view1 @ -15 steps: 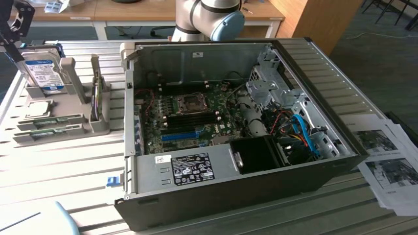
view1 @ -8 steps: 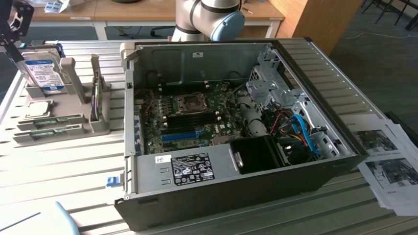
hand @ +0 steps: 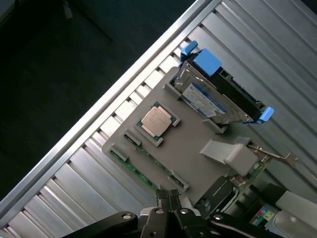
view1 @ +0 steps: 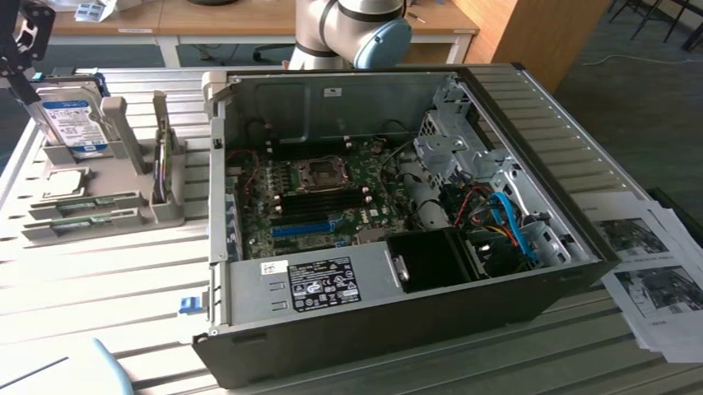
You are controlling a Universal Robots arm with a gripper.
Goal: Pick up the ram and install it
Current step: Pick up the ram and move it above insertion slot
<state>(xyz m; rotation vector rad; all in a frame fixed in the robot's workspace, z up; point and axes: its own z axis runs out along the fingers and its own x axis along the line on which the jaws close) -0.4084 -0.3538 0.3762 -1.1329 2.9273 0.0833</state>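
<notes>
The ram (hand: 143,173) is a thin green stick lying in a slot of the grey parts holder (hand: 198,163). In the exterior view it lies at the holder's near end (view1: 84,223), at that view's left. My gripper (hand: 168,196) hangs above the holder with its fingers shut together and nothing between them. From outside, the gripper (view1: 20,74) is a black shape high over the holder's far end, apart from the ram. The open computer case (view1: 516,99) lies in the middle, with black memory slots (view1: 321,197) on its motherboard.
On the holder also sit a silver, blue-labelled hard drive (view1: 72,123), a processor chip (hand: 157,120) and an upright card (view1: 161,164). A bright blue slot (view1: 302,228) is on the motherboard. Printed sheets (view1: 659,271) lie on the exterior view's right. The slatted table's edge (hand: 124,84) runs beside the holder.
</notes>
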